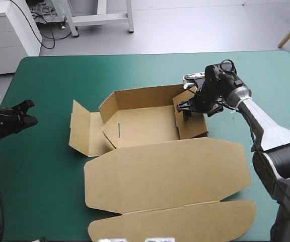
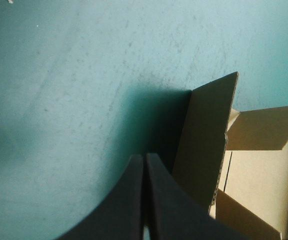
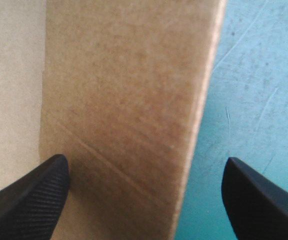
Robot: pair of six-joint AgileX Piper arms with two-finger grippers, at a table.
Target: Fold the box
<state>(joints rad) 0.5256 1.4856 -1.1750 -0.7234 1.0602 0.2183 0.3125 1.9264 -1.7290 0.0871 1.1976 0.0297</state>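
The brown box (image 1: 145, 126) lay before me at the middle of the table, an open tray only half made. Its far wall (image 1: 145, 96) stood up, the left side flap (image 1: 84, 131) splayed outward, the right side flap (image 1: 193, 123) sat partly raised, and the wide lid (image 1: 170, 171) lay flat toward the near edge.

Box (image 1: 150, 126) on table (image 1: 59, 75), right pincer (image 1: 186, 112) over its right flap (image 1: 195, 128).

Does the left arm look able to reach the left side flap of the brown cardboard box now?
Probably yes: only bare teal-green table cover lies between the shut left gripper and that flap, and nothing stands in the way. The fingers would need to open first.
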